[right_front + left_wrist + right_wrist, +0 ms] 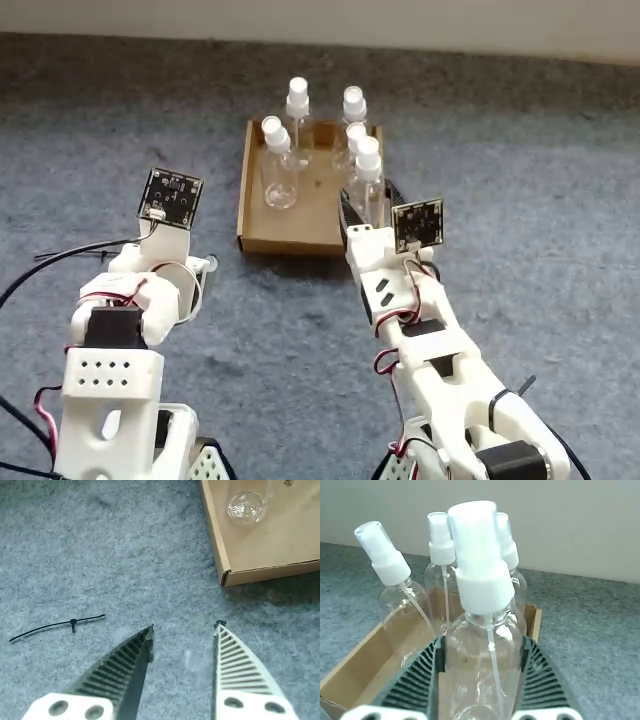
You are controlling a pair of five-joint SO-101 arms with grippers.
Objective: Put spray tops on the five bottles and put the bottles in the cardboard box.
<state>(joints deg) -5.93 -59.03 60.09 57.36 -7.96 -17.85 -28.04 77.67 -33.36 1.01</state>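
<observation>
Right gripper [482, 647] jaws closed on the held bottle [480, 680], ribbed pads pressed to both sides of the clear body below the shoulder. Bottle upright, white spray top [479, 565] on, dip tube visible inside. High view: this gripper is at the front-right corner of the cardboard box [243, 195], the held bottle over the box's right side. Can't tell if its base touches the box floor.

Left gripper [184, 628] jaws open wide, nothing between them. Tips over grey carpet [100, 540], just off a near corner of the box and apart from it. Thin black cable tie [55, 625] lies flat on the carpet near the tips, on the side away from the box.

Box is shallow, open-topped and flat on the carpet, between the two arms and beyond them. Four more bottles stand upright in it, all clear, all with white spray tops:
- Front-left bottle [280, 180] is near the left wall.
- Back-left bottle [298, 100] is at the far edge.
- Back-right bottle [354, 103] is at the far edge.
- Fourth bottle [356, 133] is just behind the held one, very close; contact unclear.

Pale wall [570, 525] behind the box.
</observation>
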